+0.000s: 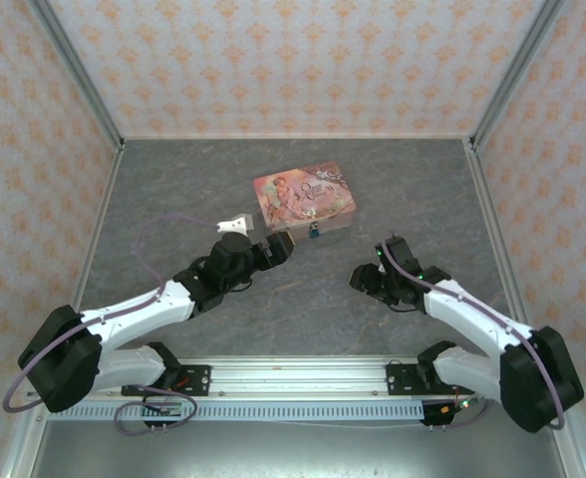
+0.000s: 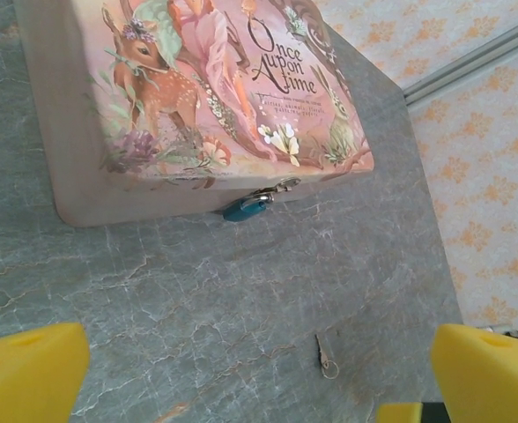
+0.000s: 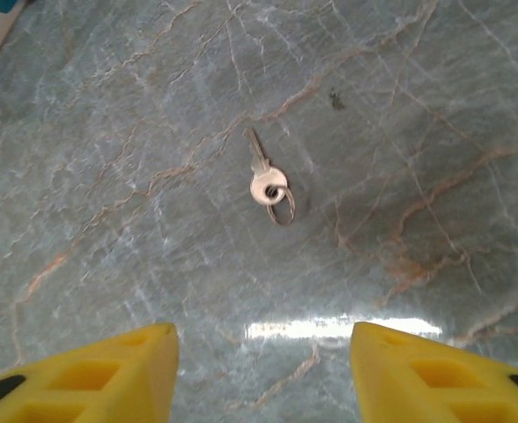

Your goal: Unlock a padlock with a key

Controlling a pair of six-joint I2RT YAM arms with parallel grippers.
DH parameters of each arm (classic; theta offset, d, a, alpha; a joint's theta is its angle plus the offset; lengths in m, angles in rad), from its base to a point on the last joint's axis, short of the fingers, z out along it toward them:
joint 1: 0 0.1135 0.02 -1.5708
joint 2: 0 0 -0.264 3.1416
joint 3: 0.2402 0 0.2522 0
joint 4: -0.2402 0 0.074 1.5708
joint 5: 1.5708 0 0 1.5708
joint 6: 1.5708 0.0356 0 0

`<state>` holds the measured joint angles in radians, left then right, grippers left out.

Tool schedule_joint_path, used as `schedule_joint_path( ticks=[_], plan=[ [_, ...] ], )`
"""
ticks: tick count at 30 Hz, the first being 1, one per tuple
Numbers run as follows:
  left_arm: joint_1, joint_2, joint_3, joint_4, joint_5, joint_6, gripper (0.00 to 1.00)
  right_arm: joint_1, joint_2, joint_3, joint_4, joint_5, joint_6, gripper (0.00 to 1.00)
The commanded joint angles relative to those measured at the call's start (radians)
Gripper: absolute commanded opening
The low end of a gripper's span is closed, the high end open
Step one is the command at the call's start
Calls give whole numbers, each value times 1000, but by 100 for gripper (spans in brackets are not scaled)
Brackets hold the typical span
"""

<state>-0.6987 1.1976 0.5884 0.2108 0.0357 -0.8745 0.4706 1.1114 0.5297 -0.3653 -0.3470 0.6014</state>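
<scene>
A tiny teal padlock (image 2: 246, 208) hangs from the clasp on the front wall of a pink illustrated tin (image 2: 215, 97); from above the padlock (image 1: 314, 235) sits at the tin's (image 1: 304, 199) near edge. A small silver key (image 3: 266, 181) with a ring lies flat on the grey stone table, ahead of my right gripper (image 3: 263, 352). That gripper is open and nothing is between its yellow fingers (image 3: 109, 370). My left gripper (image 2: 259, 379) stands wide open, aimed at the tin, with nothing between its fingers.
Patterned walls enclose the table (image 1: 303, 309) on the left, back and right. The tin lies near the middle, slightly toward the back. Both arms reach in from the near rail (image 1: 293, 383), with bare table between them.
</scene>
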Motion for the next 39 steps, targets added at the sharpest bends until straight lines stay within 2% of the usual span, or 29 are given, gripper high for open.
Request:
schedule_joint_path(
  ticks=[1, 7, 17, 28, 39],
  plan=[
    [-13, 3, 28, 32, -46, -12, 100, 5, 66, 58, 81, 42, -11, 50],
    [-22, 4, 36, 17, -61, -9, 100, 5, 183, 114, 72, 92, -40, 44],
    [-23, 4, 46, -13, -71, -7, 100, 5, 249, 127, 74, 120, -39, 39],
    [-25, 3, 45, -21, -71, -6, 100, 7, 295, 130, 93, 106, -41, 30],
    [-25, 10, 44, -25, -72, -11, 100, 25, 348, 133, 104, 95, -32, 25]
  ],
)
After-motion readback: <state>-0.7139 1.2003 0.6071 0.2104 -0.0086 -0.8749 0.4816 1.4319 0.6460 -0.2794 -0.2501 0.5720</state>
